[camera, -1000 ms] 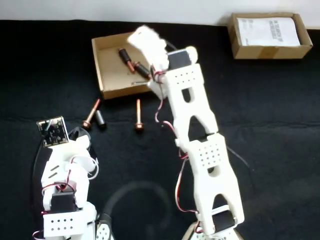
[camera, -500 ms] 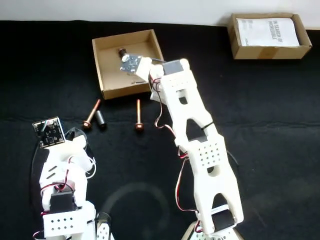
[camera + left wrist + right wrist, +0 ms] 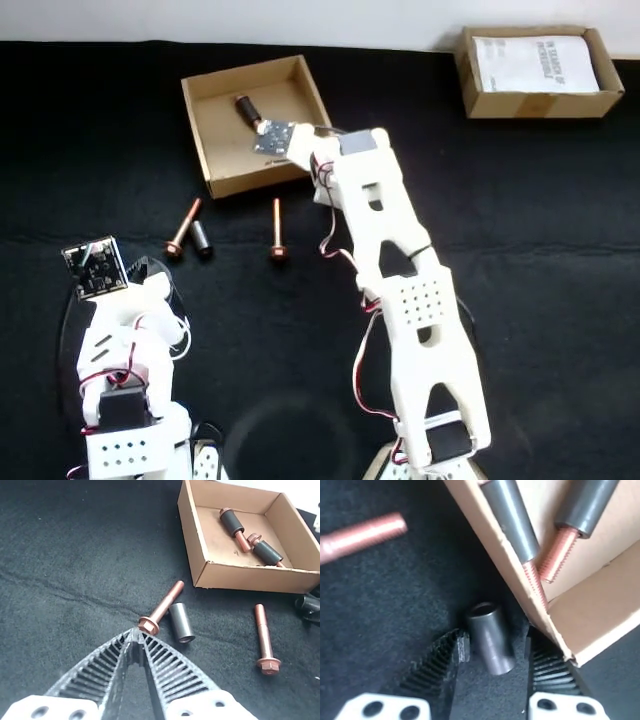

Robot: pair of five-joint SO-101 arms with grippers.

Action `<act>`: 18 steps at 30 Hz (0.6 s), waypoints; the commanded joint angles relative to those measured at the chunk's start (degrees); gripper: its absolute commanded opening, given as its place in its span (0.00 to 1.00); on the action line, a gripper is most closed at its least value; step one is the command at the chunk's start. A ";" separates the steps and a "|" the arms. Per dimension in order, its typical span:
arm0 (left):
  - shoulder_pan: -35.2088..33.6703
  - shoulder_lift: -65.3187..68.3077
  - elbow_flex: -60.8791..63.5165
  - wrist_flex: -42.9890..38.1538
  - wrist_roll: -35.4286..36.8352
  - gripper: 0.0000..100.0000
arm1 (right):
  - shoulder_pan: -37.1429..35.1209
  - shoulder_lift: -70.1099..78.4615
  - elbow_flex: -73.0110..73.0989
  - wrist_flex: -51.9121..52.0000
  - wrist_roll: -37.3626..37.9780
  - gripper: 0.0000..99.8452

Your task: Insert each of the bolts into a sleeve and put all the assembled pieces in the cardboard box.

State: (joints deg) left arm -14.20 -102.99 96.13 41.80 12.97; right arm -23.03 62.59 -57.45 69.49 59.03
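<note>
While the right end effector stands spread either side of a sleeve lying on the desk, the cardboard box corner sits just beside it; two assembled pieces lie inside, ahead; the left end effector is pressed together, tips just short of a bolt head; a second sleeve lies beside that bolt.
</note>
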 commanded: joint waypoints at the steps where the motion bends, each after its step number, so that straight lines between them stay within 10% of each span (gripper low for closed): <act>1: -0.48 -0.57 1.01 0.18 0.09 0.01 | 1.54 4.97 -8.48 -0.66 0.53 0.17; 7: -0.48 -0.57 1.01 0.26 0.09 0.01 | 0.13 12.62 -17.27 -0.22 0.35 0.01; 18: -0.40 -0.48 1.01 0.18 0.09 0.01 | -1.89 13.14 -45.58 21.58 -0.35 0.01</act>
State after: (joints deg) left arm -14.20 -102.99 96.13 41.80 12.97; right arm -23.74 77.10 -91.03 83.30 59.03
